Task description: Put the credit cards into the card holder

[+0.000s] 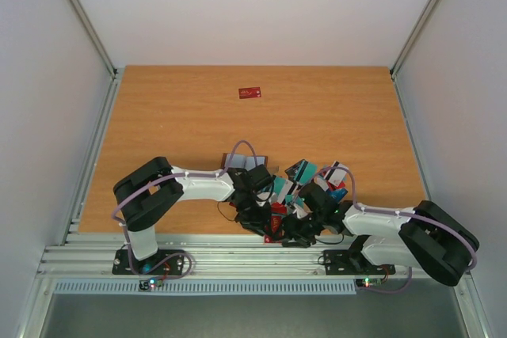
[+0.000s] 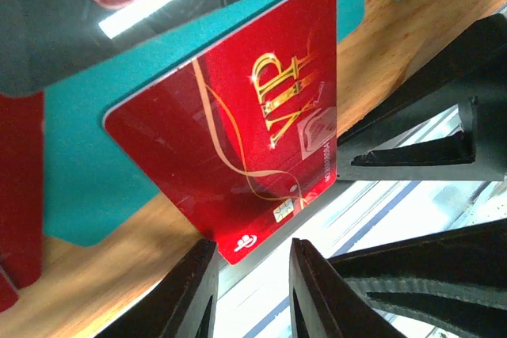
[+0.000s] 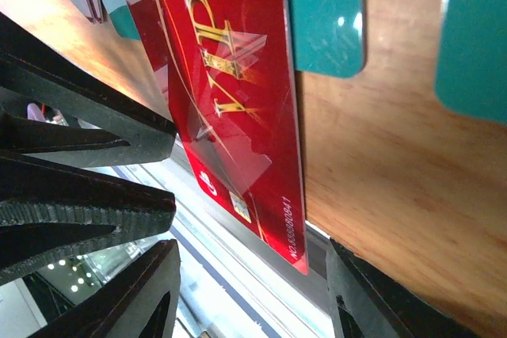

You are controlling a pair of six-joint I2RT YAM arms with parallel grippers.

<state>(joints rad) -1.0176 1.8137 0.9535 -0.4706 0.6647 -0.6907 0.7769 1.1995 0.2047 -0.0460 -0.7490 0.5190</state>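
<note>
Red card point(image 2: 230, 140) between low, inward-turned left gripper point(image 2: 252, 298) and right gripper point(image 3: 249, 298).

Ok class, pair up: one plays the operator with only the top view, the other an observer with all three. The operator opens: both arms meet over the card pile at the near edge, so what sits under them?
Observer: A red card with gold VIP lettering, lying on a teal card.
Operator: Is it fully on the table?
Observer: No, one end overhangs the edge of the table.
Operator: Is either arm gripping it?
Observer: No, the left jaws are mostly shut and the right jaws half open, with the card's overhanging end at their gaps, not pinched.
</note>
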